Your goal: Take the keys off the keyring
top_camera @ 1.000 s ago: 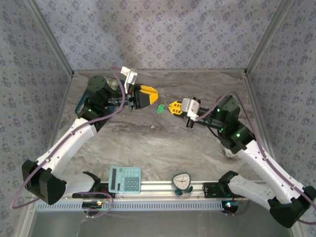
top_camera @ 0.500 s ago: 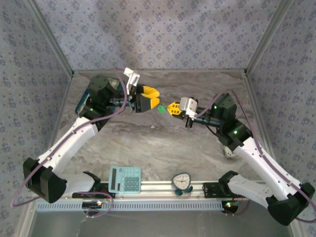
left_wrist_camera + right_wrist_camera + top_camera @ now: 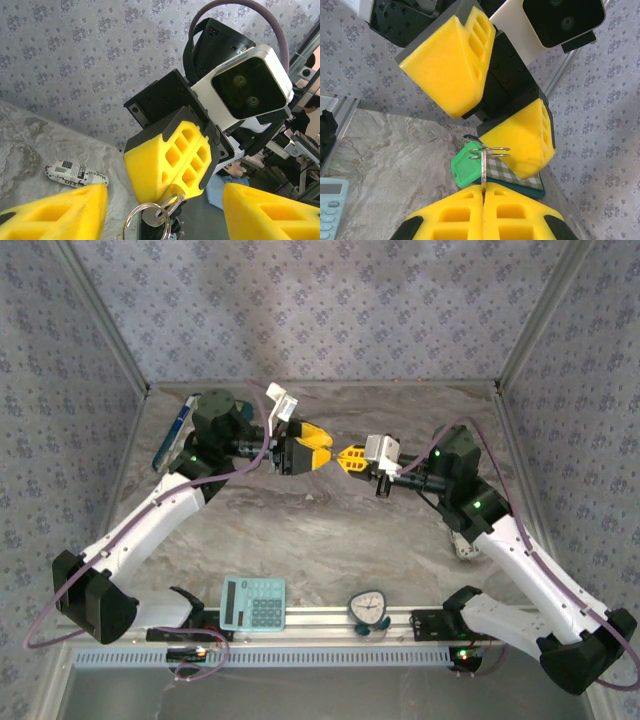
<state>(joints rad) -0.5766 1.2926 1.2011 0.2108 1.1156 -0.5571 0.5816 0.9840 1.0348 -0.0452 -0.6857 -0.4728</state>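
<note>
Overhead, the two arms meet nose to nose above the far half of the grey marbled tabletop. The left gripper has its yellow foam fingers spread wide apart and holds nothing; the tip of the right gripper sits just beside them. The right gripper's own yellow fingers are pressed together on a slim metal blade. It is seen edge-on from the right wrist, so it is probably a key shank, though that is hard to confirm. The blade carries a thin silver wire keyring. The small bright-green flat key tag hangs off that ring, touching it, just beside the lower of the left gripper's fingers. From the left wrist, the ring dangles below the closed right fingertips, between the open left fingers. The teal rectangular calculator lies well apart at the table's near edge.
</note>
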